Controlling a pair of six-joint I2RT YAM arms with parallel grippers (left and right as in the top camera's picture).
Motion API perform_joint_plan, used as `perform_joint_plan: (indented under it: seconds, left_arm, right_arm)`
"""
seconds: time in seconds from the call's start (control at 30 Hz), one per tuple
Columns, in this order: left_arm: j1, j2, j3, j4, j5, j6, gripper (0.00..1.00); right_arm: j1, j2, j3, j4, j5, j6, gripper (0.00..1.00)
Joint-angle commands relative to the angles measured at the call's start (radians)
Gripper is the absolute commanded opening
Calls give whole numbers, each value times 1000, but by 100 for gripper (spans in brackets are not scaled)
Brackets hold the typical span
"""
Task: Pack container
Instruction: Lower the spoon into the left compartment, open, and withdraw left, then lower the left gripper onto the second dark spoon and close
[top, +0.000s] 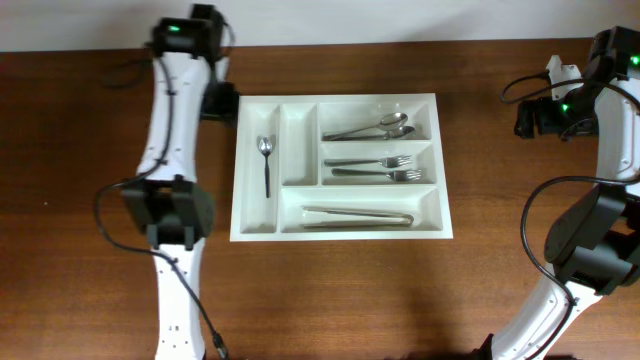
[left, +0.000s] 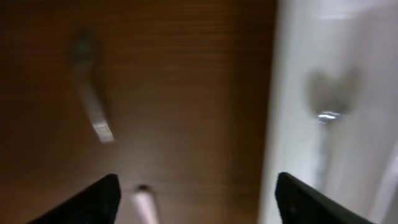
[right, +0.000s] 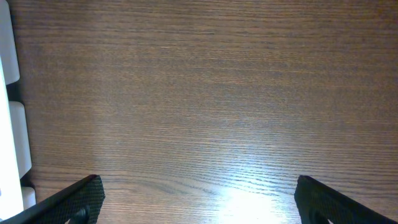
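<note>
The container (top: 340, 97) is a white compartment tray in the middle of the table. Its left narrow slot holds a small spoon (top: 266, 160). The crosswise slots hold spoons (top: 370, 128), forks (top: 385, 168) and tongs (top: 358, 216). My left gripper (top: 222, 103) hangs just outside the tray's far left corner. In the blurred left wrist view the left gripper (left: 198, 199) is open over wood with nothing between its fingers, and the tray wall (left: 286, 93) and the small spoon (left: 326, 118) lie to the right. My right gripper (right: 199, 199) is open over bare wood.
The right gripper (top: 528, 118) sits far right of the tray near the table's back edge. Both arm bases stand at the front left and front right. The tray's right side (right: 12, 124) shows at the left edge of the right wrist view.
</note>
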Motion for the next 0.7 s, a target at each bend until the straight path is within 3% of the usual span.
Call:
perform_joint_plan:
  seconds: [0.0,0.33,0.67]
  left_arm:
    - [67,-32,9,-4,-71,30,84]
    - [243,-31,-92,12,40,30,85]
    - [271,-31,-220,187,40,31,86]
  right_arm:
    - [-2,7,-3,3,-9,-10,99]
    - [-2,7,-3,3,-9,-10,99]
    - [-2,7,-3,3,-9,-10,99]
